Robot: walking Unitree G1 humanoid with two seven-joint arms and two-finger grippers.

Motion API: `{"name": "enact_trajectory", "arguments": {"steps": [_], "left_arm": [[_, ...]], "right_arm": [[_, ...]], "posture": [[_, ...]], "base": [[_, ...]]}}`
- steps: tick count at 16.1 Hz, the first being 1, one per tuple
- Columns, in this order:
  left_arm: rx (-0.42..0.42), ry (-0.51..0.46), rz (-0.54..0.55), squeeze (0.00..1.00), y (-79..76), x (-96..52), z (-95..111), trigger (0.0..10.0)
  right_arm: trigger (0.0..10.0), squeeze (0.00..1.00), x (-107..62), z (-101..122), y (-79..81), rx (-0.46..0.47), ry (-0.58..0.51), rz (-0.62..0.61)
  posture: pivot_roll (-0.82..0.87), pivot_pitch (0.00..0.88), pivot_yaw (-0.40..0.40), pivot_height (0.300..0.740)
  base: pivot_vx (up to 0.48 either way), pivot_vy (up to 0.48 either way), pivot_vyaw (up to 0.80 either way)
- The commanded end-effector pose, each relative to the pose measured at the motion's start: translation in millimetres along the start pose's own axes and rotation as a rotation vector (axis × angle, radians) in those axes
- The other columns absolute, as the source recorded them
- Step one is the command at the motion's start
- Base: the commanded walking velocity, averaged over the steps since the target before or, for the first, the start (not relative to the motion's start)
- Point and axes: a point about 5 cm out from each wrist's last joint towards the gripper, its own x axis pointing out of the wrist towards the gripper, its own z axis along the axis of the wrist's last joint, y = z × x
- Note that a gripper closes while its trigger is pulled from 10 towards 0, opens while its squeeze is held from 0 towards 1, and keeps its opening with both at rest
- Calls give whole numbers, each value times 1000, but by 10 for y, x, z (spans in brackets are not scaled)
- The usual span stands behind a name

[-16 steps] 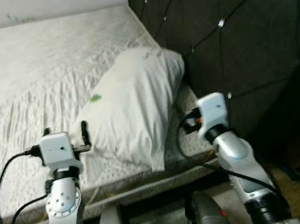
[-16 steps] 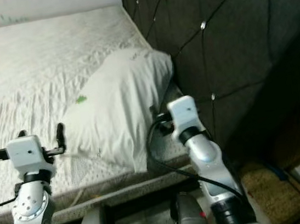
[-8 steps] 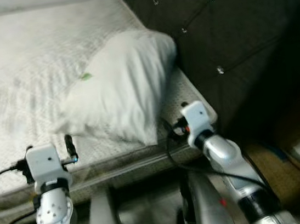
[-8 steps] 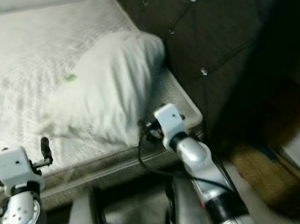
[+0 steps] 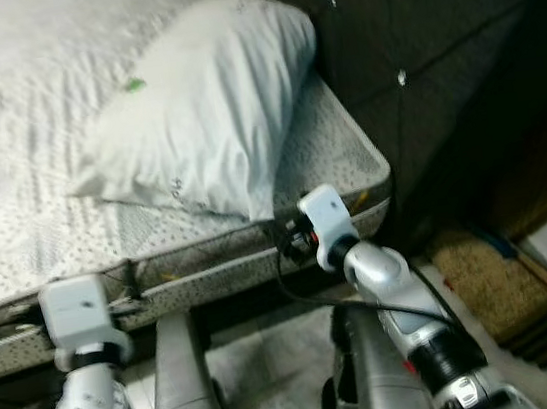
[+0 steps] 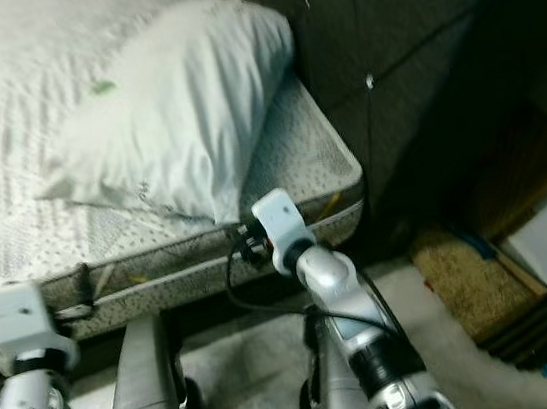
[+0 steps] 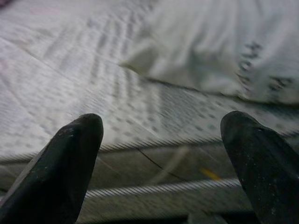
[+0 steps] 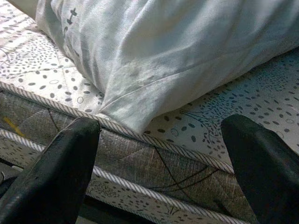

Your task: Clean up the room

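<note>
Pillow [image 5: 199, 113], one, white, soft and creased, small green mark on top and dark print near its lower corner: you find it on the bed's bare mattress [image 5: 24, 227], leaning toward the dark tufted headboard [image 5: 413, 35], its lower corner reaching just short of the mattress's corded edge. Your left pincer [image 7: 161, 154] and right pincer [image 8: 161, 154] both stand open and hold nothing, each off the mattress side, the right facing that corner. Beside the bed by the headboard you have floor with a brown woven mat [image 5: 501, 285].
</note>
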Motion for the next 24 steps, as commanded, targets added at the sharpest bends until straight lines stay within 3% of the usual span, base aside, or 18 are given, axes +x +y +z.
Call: {"name": "enact_trajectory", "arguments": {"steps": [1,4,10,13,14,15,19,24], "left_arm": [[-3,14,-14,0,-3,-29,7,10000],[-16,38,-26,0,-18,-60,-4,10000],[-29,67,-82,0,-104,-79,7,10000],[-34,79,-82,0,-117,-94,4,10000],[-36,82,-79,0,-117,-102,4,10000],[-37,83,-78,0,-117,-107,5,10000],[-54,115,-61,0,-115,-246,-18,10000],[-58,117,-21,0,-66,-381,39,10000]], "right_arm": [[10000,0,56,16,26,2,4,22],[10000,0,192,144,81,9,-23,43],[10000,0,523,462,146,133,-56,55],[10000,0,644,571,264,175,-47,99],[1922,0,693,628,292,206,-52,90],[0,0,705,644,301,211,-54,86],[0,0,776,720,413,298,-58,60],[0,0,774,733,402,317,-88,42]], "posture": [[81,226,-72,535],[81,235,-71,535],[81,247,-71,535],[84,253,-83,535],[82,257,-88,535],[82,258,-91,535],[85,299,-105,535],[87,342,-110,535]], "base": [[0,0,0],[0,0,0],[0,0,0],[0,0,0],[0,0,0],[0,0,0],[0,0,0],[0,0,0]]}}
